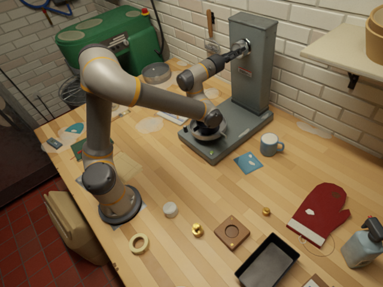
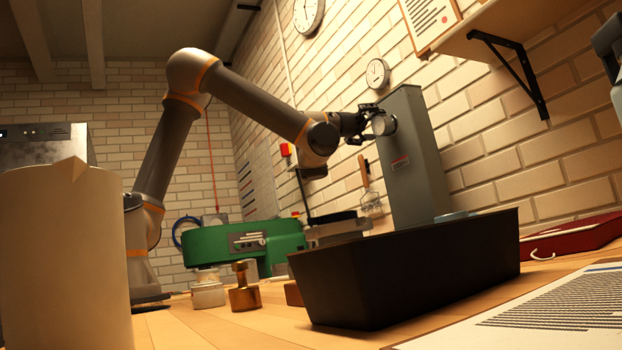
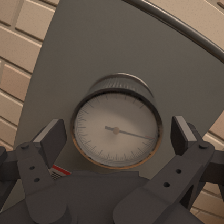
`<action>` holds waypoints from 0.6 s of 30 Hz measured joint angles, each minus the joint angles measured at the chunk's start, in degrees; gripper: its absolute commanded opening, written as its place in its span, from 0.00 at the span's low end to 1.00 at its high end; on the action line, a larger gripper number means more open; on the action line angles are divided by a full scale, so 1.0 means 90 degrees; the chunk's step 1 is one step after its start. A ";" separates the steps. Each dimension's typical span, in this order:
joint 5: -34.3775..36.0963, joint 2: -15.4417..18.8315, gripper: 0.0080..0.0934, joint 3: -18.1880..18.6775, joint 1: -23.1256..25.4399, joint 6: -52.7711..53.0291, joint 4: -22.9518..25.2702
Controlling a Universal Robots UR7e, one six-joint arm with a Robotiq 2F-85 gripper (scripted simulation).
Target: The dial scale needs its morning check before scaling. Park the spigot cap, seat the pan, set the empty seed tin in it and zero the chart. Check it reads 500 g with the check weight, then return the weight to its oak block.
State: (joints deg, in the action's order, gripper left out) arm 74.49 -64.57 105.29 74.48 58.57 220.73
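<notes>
The scale's round dial (image 3: 115,130) juts from the front of the grey column (image 1: 252,61). Its knurled rim and white chart face me, the pointer aimed right and slightly down. My gripper (image 3: 115,136) is open around the dial and holds nothing (image 1: 237,53) (image 2: 369,124). Below, the pan (image 1: 206,129) sits on the scale base with a dark tin (image 1: 202,127) in it, partly hidden by my arm. The brass check weight (image 1: 197,230) (image 2: 243,287) stands on the bench by the oak block (image 1: 231,232). A white cap (image 1: 170,209) stands near my base.
A brick wall stands behind the scale, with a shelf (image 1: 343,51) to the right. A green machine (image 1: 108,37) fills the back left corner. A mug (image 1: 269,144), red mitt (image 1: 320,213), black tray (image 1: 267,262), spray bottle (image 1: 363,245) and tape ring (image 1: 139,243) lie about.
</notes>
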 measured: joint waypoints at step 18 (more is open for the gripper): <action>-0.0216 -0.0651 1.00 0.1025 -0.0214 0.0000 0.0369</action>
State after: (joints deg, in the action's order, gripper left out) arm 72.55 -70.43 114.52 72.55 58.57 224.05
